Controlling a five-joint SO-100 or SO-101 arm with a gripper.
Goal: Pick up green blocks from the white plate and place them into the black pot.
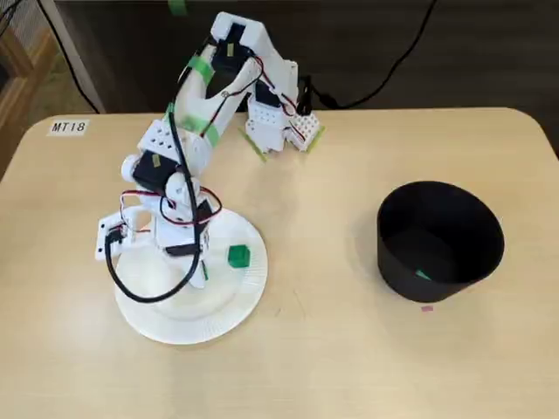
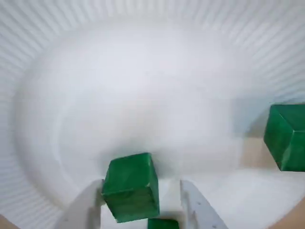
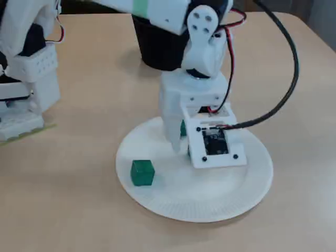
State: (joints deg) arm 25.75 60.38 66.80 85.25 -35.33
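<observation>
In a fixed view a green cube block (image 1: 238, 255) lies on a round white paper plate (image 1: 175, 327), well apart from the round black pot (image 1: 393, 257); in the wrist view the end effector (image 2: 140, 191) stands spread around a second green cube (image 2: 131, 186), probably light and rigid, best pinched across opposite flat faces; in a fixed view the white arm (image 3: 202, 31) mostly hides that cube.

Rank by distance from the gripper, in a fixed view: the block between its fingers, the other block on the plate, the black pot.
1. The green block between the fingers, at the gripper.
2. The loose green block, just right on the white plate.
3. The black pot, far right.
</observation>
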